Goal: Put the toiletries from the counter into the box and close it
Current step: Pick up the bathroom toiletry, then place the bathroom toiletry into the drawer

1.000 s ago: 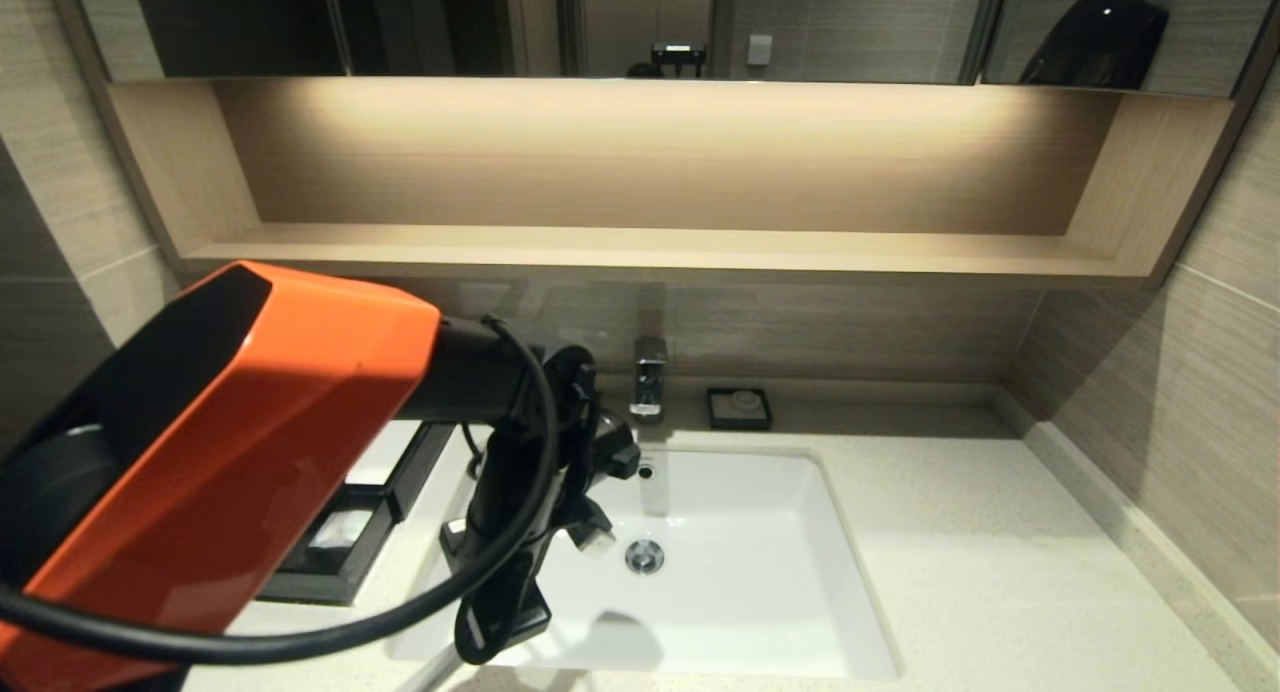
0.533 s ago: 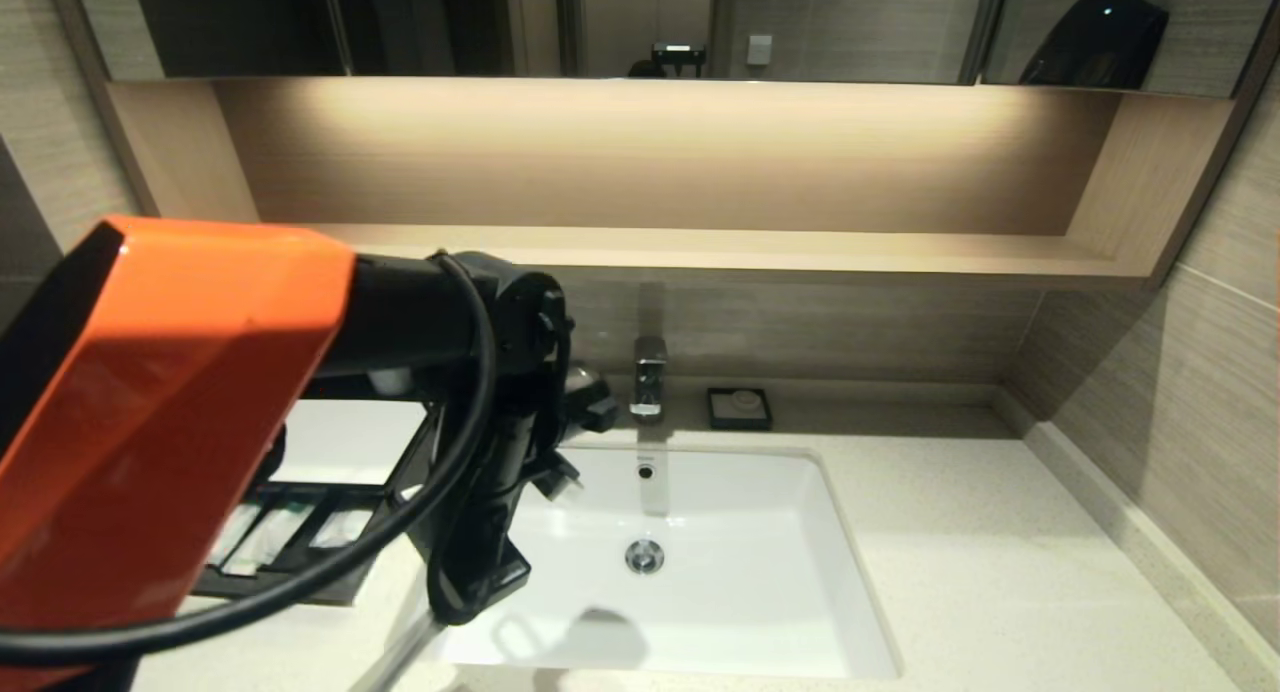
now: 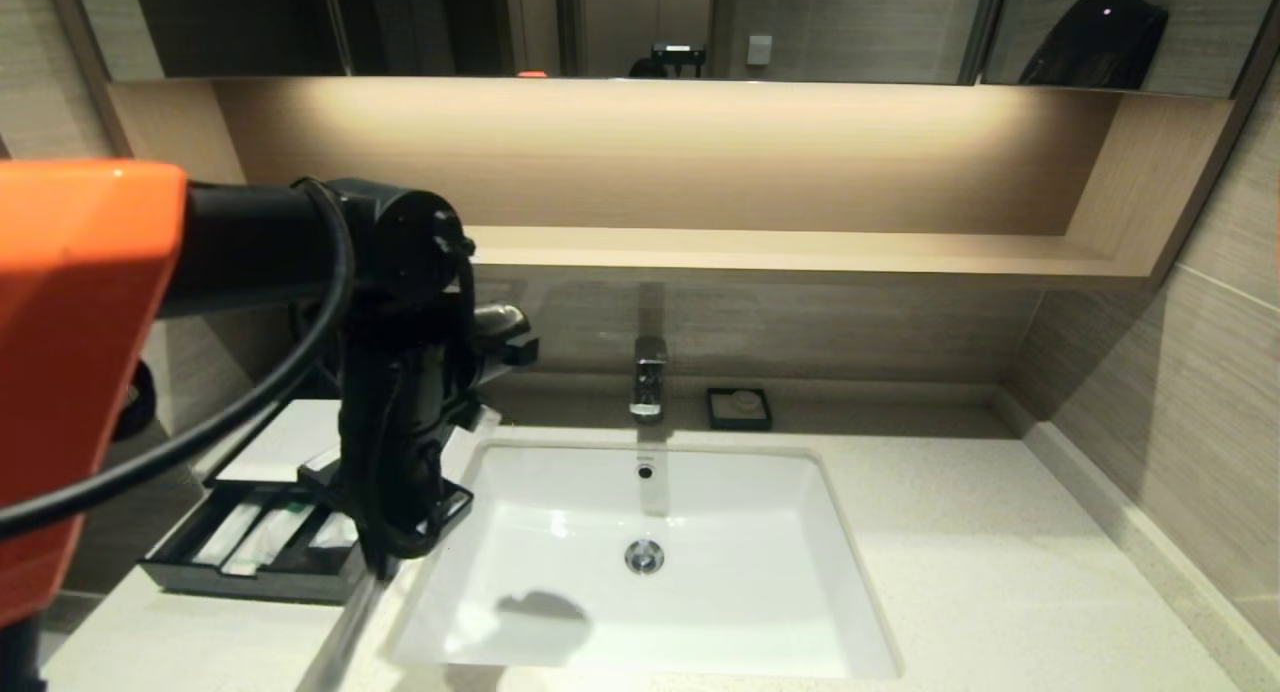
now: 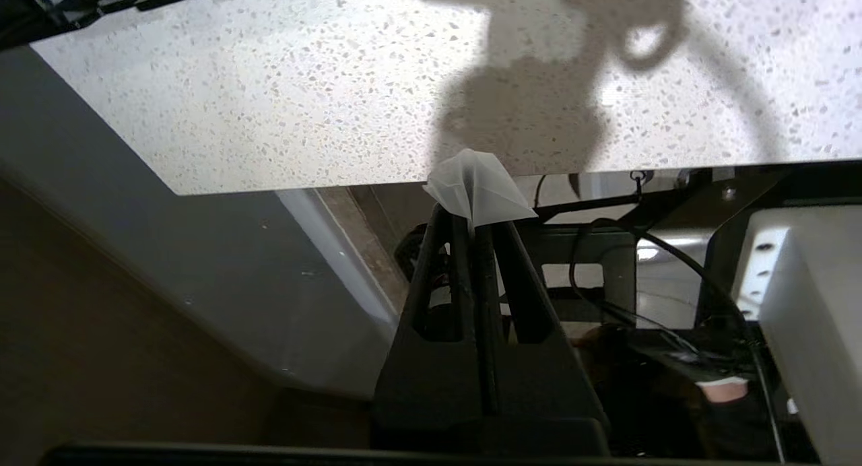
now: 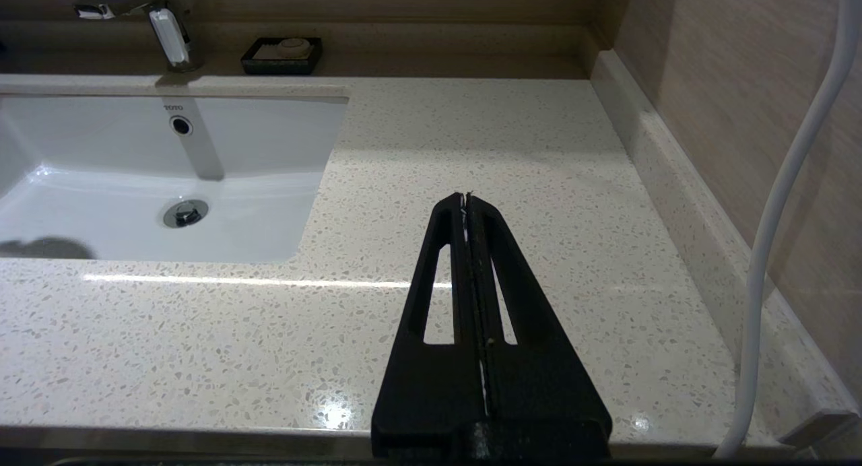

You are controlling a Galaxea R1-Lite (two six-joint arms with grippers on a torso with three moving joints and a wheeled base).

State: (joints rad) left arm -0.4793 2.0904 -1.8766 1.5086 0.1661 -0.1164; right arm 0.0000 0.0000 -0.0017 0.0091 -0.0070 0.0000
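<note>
My left gripper (image 3: 383, 564) (image 4: 475, 213) is shut on the end of a slim translucent toiletry packet (image 4: 479, 186), which hangs below the fingers (image 3: 340, 634). It hovers beside the right front corner of the black box (image 3: 272, 450), whose white top panel shows behind the arm. The box's drawer (image 3: 245, 584) stands pulled out, with several whitish packets (image 3: 232, 534) lying in its compartments. The arm hides the drawer's right end. My right gripper (image 5: 465, 198) is shut and empty, held well above the cream speckled counter (image 5: 512, 136) right of the basin.
The white inset basin (image 3: 700, 532) fills the middle of the counter (image 3: 980, 572). The faucet (image 3: 648, 377) and a small black soap dish (image 3: 738, 409) stand behind it. A wooden shelf hangs above. Walls close the left and right sides.
My left arm has swung left and up from over the basin's front left corner to the box's open drawer, carrying the packet. The right arm has not moved.
</note>
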